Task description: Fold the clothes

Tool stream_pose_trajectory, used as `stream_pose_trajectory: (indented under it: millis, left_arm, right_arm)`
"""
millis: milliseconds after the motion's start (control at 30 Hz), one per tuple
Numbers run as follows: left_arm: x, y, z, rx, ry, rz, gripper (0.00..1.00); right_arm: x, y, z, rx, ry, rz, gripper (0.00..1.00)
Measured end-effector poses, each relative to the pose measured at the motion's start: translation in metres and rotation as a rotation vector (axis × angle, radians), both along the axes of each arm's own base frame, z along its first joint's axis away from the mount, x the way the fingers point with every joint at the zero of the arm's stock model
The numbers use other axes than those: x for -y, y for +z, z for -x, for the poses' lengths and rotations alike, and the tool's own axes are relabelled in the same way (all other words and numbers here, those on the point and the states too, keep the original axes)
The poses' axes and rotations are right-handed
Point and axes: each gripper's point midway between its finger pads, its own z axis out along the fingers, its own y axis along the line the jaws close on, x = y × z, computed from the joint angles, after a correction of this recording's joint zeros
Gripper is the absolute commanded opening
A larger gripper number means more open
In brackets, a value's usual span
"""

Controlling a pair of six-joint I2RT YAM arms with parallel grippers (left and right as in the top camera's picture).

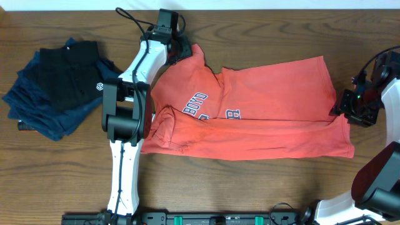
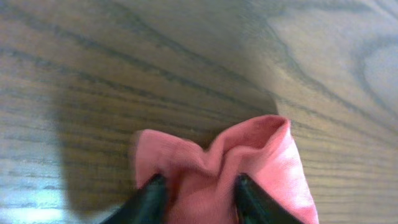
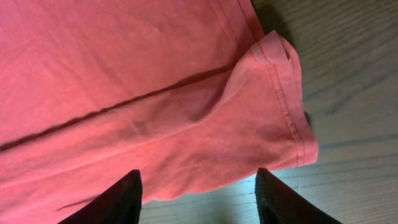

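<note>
T-shirt point(image 1: 269, 106) mid desk point(image 1: 56, 181), long axis left edge to right edge. Near far edge, left end effector point(image 2: 202, 199) closing on shoulder cloth. By right edge, right end effector point(image 3: 199, 199) spread wide, empty, straddling hem corner, probably not touching.

T-shirt point(image 1: 269, 94) lettering point(image 1: 195, 103) partly folded under, left tool point(image 2: 202, 198) tips cropped

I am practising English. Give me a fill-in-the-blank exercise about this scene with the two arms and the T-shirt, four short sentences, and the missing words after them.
1. The T-shirt lies on a table made of ____.
2. The left gripper is closing on a bunch of the ____.
3. The right gripper, at the T-shirt's hem, has its jaws ____.
4. The dark folded garments lie at the ____ edge of the overhead view.

Missing words: wood; T-shirt; open; left.
</note>
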Motion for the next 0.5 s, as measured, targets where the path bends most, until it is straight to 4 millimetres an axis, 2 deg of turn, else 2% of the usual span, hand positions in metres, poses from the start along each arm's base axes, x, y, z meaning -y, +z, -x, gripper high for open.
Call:
stream_pose_trajectory:
  millis: [133,300,500]
  left_arm:
    - [0.002,0.000,-0.009,0.039,-0.003,0.007,0.08]
    - [0.009,0.004,-0.015,0.069,-0.018,0.035,0.06]
    - [0.020,0.008,-0.012,0.072,-0.071,0.081,0.06]
  right_arm:
    - [-0.001,0.000,0.002,-0.008,0.000,-0.003,0.56]
    - [0.000,0.000,0.001,-0.003,0.000,-0.001,0.57]
    - [0.007,0.001,-0.017,0.070,0.002,0.028,0.72]
